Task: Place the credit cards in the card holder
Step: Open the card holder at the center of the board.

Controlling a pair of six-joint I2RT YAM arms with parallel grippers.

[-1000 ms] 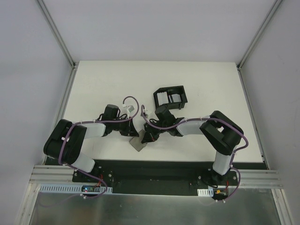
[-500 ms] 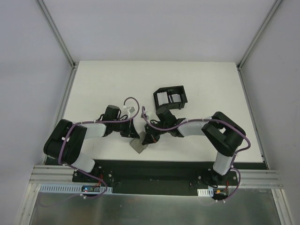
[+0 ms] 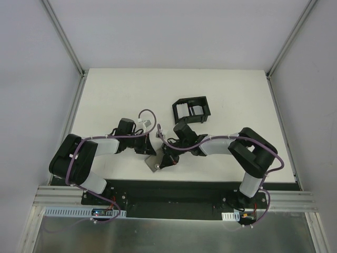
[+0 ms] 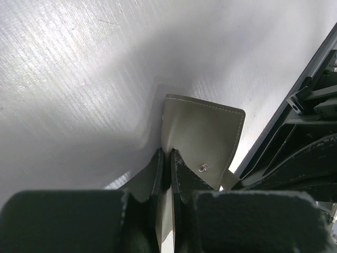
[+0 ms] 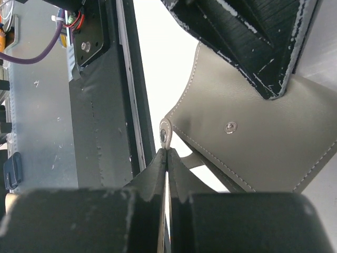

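Card holder (image 4: 205, 132) is soft grey stitched leather with metal snap (image 4: 202, 167).

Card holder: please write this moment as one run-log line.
card holder: at near table edge | left pincer: shut on it | right pincer: shut on it

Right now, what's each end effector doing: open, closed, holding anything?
Left end effector: closed, pinching an edge of the grey card holder.
Right end effector: closed, gripping the same card holder by its tab.
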